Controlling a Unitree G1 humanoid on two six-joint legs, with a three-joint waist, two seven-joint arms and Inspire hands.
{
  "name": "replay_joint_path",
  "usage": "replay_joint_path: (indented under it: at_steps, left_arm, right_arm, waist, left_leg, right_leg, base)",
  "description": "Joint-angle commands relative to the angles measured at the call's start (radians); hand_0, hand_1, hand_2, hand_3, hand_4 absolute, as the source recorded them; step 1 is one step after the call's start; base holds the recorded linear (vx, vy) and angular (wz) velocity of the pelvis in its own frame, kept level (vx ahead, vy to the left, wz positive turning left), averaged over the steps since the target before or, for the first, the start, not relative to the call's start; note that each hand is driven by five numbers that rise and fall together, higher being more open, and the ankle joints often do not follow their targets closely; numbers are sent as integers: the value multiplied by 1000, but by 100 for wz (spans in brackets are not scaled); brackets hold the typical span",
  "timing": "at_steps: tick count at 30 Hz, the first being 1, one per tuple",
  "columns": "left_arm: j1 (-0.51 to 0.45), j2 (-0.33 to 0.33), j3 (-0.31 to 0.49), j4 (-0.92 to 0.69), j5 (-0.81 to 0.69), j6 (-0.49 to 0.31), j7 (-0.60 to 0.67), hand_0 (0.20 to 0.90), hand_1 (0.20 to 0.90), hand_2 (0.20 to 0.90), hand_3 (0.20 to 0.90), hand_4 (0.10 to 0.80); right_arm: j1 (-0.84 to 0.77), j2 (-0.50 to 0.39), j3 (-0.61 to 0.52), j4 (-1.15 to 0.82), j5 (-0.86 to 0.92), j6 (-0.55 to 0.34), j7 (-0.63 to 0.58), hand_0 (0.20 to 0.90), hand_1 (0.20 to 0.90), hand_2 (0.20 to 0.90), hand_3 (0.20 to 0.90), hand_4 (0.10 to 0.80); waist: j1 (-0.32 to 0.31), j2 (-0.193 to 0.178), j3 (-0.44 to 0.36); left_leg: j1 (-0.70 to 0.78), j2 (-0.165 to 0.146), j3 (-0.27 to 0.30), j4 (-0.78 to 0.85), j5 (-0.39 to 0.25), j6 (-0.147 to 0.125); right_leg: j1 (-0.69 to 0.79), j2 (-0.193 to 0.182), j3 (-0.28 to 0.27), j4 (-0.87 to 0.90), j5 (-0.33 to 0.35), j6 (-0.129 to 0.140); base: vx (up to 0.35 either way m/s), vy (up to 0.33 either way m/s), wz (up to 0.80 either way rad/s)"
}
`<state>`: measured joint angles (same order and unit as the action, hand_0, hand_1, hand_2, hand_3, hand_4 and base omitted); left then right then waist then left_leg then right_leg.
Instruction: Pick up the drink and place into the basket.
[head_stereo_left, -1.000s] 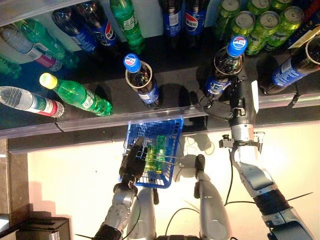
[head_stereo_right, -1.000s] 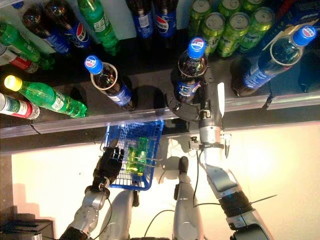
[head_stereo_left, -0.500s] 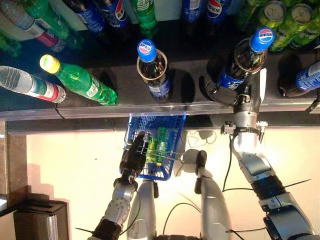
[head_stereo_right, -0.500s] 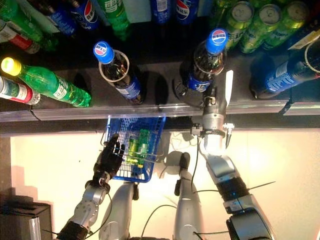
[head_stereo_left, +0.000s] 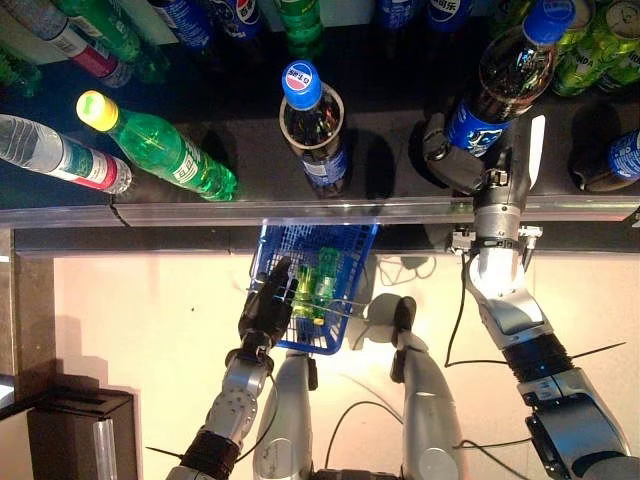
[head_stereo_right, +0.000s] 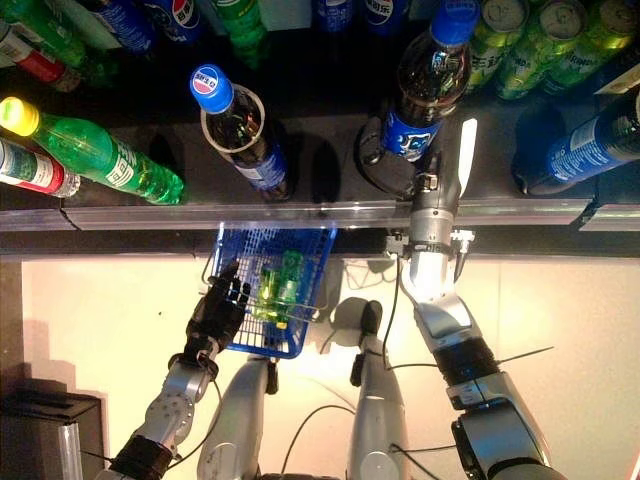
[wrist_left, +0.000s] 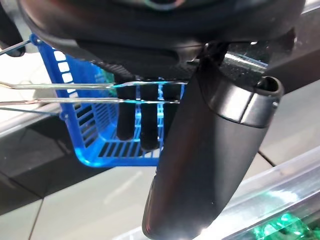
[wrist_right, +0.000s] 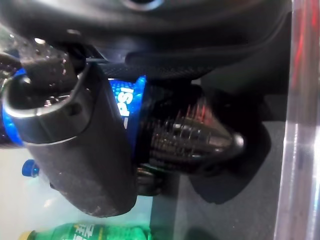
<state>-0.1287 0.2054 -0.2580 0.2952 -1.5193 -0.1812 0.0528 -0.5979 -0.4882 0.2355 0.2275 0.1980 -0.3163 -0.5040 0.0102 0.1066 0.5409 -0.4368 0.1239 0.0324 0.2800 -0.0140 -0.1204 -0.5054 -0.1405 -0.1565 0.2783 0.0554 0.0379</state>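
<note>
A dark cola bottle (head_stereo_left: 505, 80) with a blue cap and blue label leans on the black shelf (head_stereo_left: 250, 120) at the right. My right hand (head_stereo_left: 452, 165) is closing round its lower body; in the right wrist view the thumb (wrist_right: 75, 145) and fingers wrap the bottle's label (wrist_right: 126, 102). Below the shelf edge hangs a blue plastic basket (head_stereo_left: 315, 240) holding green bottles (head_stereo_left: 312, 290). My left hand (head_stereo_left: 265, 310) is shut on its wire handles (wrist_left: 75, 92), the fingers (wrist_left: 132, 120) curled over them.
Another upright cola bottle (head_stereo_left: 315, 135) stands mid-shelf. A green bottle with a yellow cap (head_stereo_left: 160, 155) and a water bottle (head_stereo_left: 55, 160) stand at the left. Green cans (head_stereo_left: 600, 40) crowd the far right. A metal rail (head_stereo_left: 300, 212) edges the shelf. A dark box (head_stereo_left: 60, 430) sits lower left.
The whole view has shifted. The cola bottle at my right hand shows larger and leans further right, still on the shelf. My left hand still holds the basket.
</note>
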Motion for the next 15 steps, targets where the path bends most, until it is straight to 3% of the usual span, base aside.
replay_joint_path:
  at_steps: [1, 15]
  left_arm:
    - [-5, 53, 64, -319, 29, -47, -120, 300, 300, 300, 200, 100]
    - [2, 54, 95, -322, 26, -19, -137, 300, 300, 300, 200, 100]
  right_arm:
    - [-101, -66, -37, -113, -43, -102, -8, 300, 300, 300, 200, 100]
    - [-43, -46, -59, -138, -46, -108, 10, 300, 300, 300, 200, 100]
  waist:
    - [-11, 7, -21]
    - [-16, -12, -21]
  left_leg:
    - [-53, -35, 32, 109, 46, 37]
    - [80, -42, 41, 11, 24, 39]
  right_leg:
    - [88, 26, 53, 11, -91, -3]
    - [205, 12, 49, -57, -73, 10]
  base:
    - [0, 0, 0]
    - [-2, 1, 0]
